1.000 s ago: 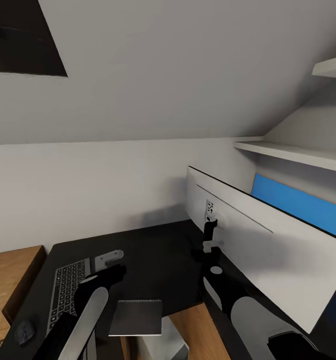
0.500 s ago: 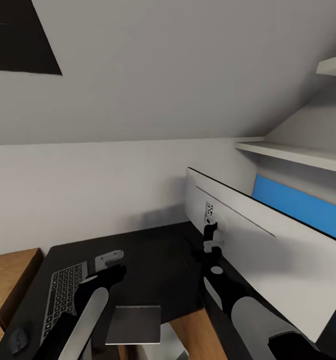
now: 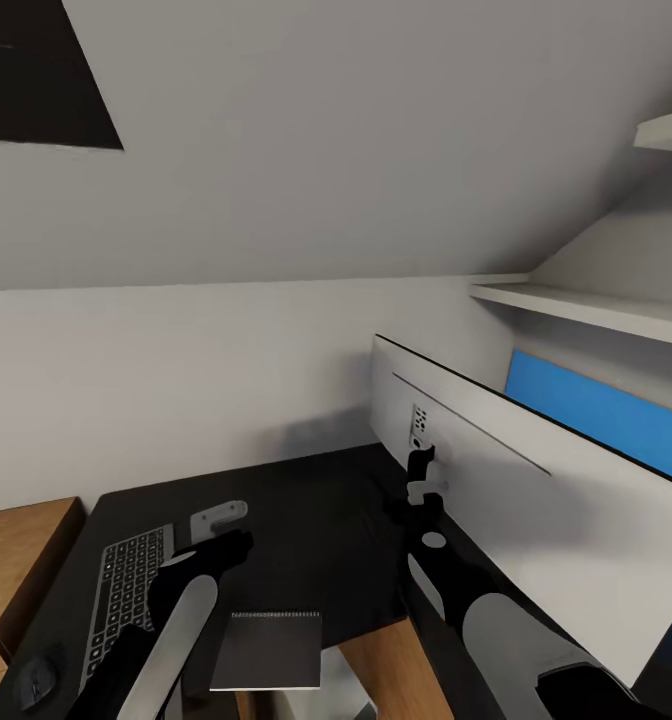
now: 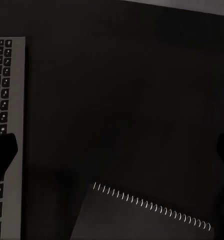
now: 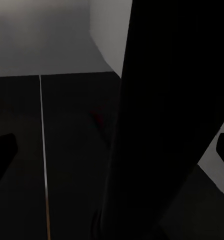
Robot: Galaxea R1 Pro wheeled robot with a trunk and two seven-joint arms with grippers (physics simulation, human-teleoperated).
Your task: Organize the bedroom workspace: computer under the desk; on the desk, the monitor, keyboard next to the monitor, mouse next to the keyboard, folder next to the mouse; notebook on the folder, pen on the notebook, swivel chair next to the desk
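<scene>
Head view: the monitor (image 3: 536,500) stands on the desk (image 3: 316,500), back side toward the camera. The keyboard (image 3: 126,585) and mouse (image 3: 34,680) lie on the desk, with the notebook (image 3: 268,650) at the front edge. These placements appear complete; folder, pen and chair steps remain.

Left wrist view: the left gripper (image 4: 112,150) is spread open, empty, above the notebook (image 4: 142,220).

Right wrist view: the right gripper (image 5: 112,155) is spread open, close to the monitor's foot (image 5: 162,125).
</scene>
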